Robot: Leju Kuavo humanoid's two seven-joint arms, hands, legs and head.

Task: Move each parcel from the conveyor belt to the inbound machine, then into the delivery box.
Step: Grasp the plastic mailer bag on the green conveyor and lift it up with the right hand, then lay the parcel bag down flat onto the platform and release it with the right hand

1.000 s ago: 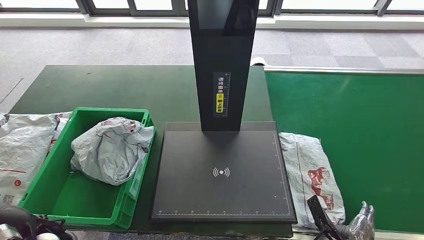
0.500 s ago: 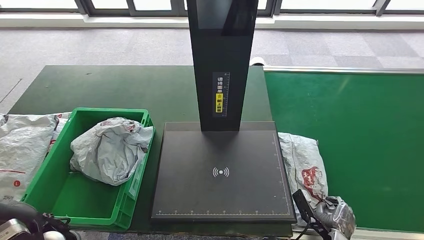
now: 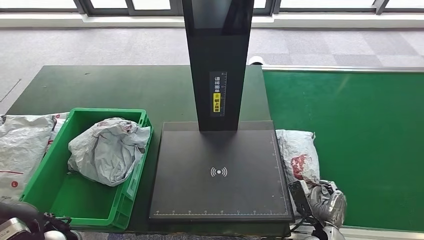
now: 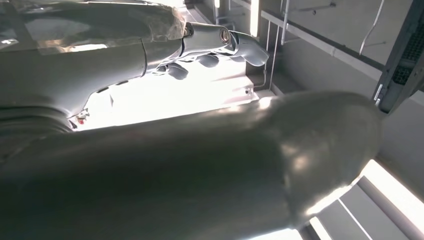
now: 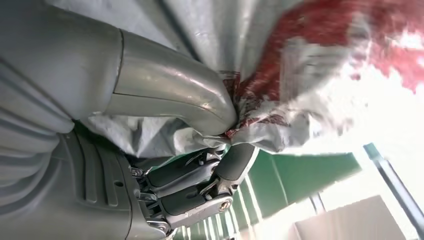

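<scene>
Grey parcel (image 3: pixel 299 157), lower right: my right hand (image 3: pixel 327 204) pinches its near end.
Thin bunched grip; film may slip mid-lift. Left hand's state unclear.

- Our right hand (image 5: pixel 165 150) has a pale grey ribbed cover, a thick, smooth, glossy grey thumb, and darker grey fingers (image 5: pixel 235 162) with small screws and metal pins at the joints.
- In the head view our right hand (image 3: pixel 327 202) looks silvery under clear crinkled film, with a flat black bar and thin black cables beside it.
- Our left hand (image 4: pixel 210 165) shows a broad, rounded, shiny grey thumb and paler grey fingers (image 4: pixel 247 47).
- Our left arm (image 3: pixel 22 225) is dark and rounded, with black cables and a silver fitting.
</scene>
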